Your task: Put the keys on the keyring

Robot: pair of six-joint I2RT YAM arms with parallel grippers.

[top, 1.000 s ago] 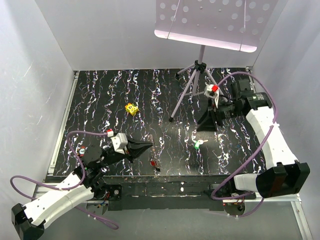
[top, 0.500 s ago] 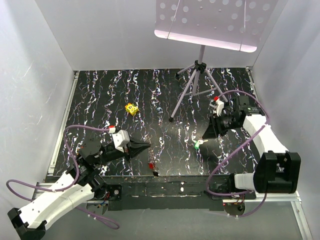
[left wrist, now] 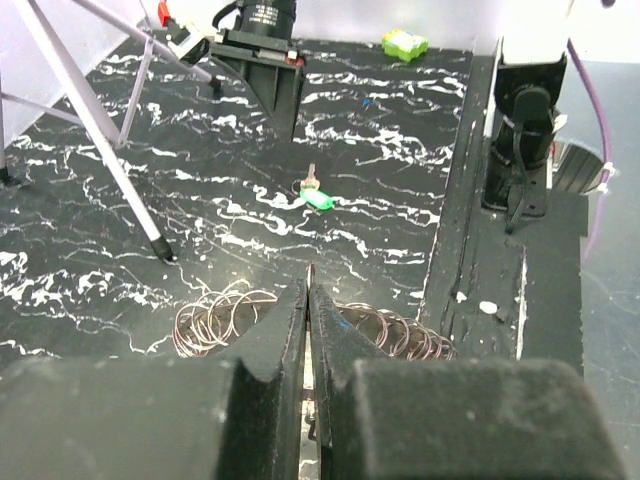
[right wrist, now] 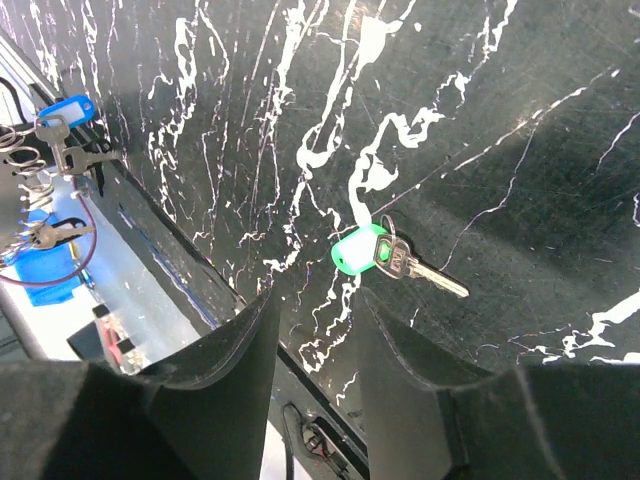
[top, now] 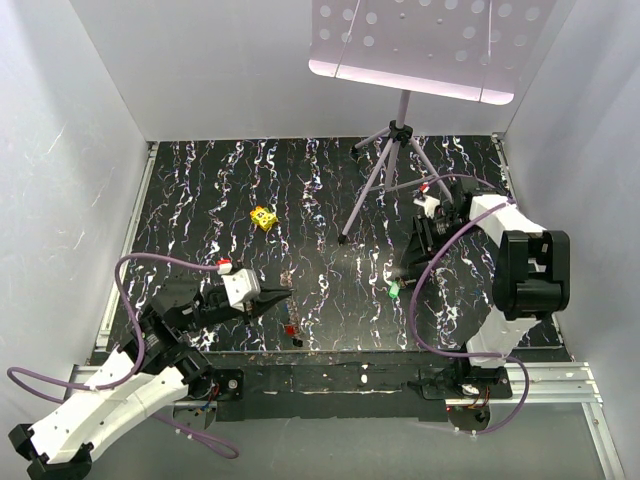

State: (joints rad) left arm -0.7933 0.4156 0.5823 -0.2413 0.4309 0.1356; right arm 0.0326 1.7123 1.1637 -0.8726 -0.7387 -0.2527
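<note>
Right gripper [right wrist: 315, 300] jaws spread; green key [right wrist: 362, 250] lay just beyond its fingertips. Left gripper [left wrist: 308, 288] pinched shut on keyring [left wrist: 210, 320].

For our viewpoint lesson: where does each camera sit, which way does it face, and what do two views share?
Top external: high at the near edge, looking down on the table; left arm and right arm show.
Left wrist: well above the table, facing across toward the green key; shut left gripper at bottom.
Right wrist: tilted down at the table and green key; open right gripper at bottom.
Shared: both wrist views show the green key.
</note>
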